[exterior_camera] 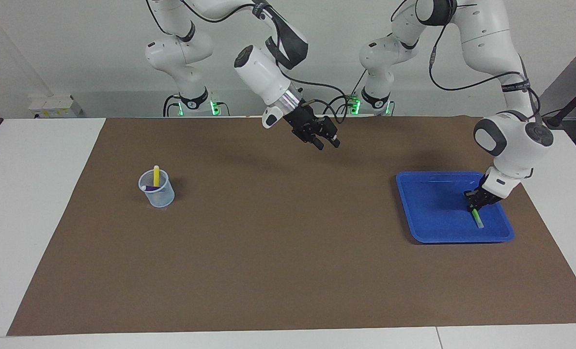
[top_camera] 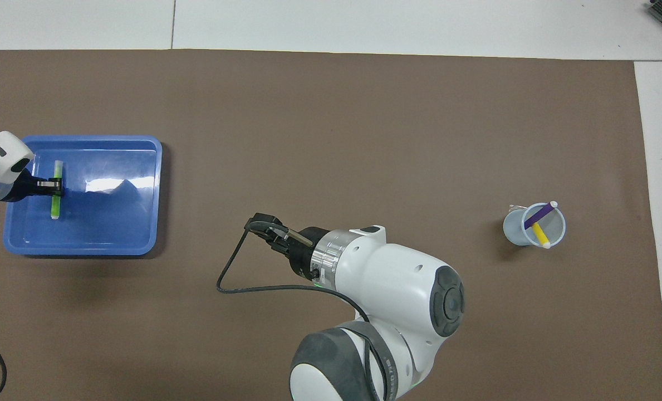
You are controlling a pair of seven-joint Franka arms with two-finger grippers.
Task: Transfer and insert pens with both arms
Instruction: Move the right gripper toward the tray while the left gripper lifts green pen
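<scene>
A bright green pen [exterior_camera: 477,220] [top_camera: 55,205] is in the blue tray [exterior_camera: 433,213] [top_camera: 113,223] at the left arm's end of the table. My left gripper [exterior_camera: 474,206] [top_camera: 57,186] is shut on its middle, and the pen lies level at the tray floor. A yellow pen [exterior_camera: 156,175] [top_camera: 541,235] and a purple pen [exterior_camera: 149,187] [top_camera: 538,215] stand in a clear cup [exterior_camera: 158,195] [top_camera: 517,229] toward the right arm's end. My right gripper [exterior_camera: 328,143] [top_camera: 265,225] hangs open and holds nothing, over the middle of the brown mat.
The brown mat [exterior_camera: 278,242] covers most of the white table. Two small white arm bases with green lights [exterior_camera: 195,104] stand at the robots' edge. A black cable [top_camera: 236,278] loops from the right wrist. A pale box [exterior_camera: 55,105] sits past the mat's corner.
</scene>
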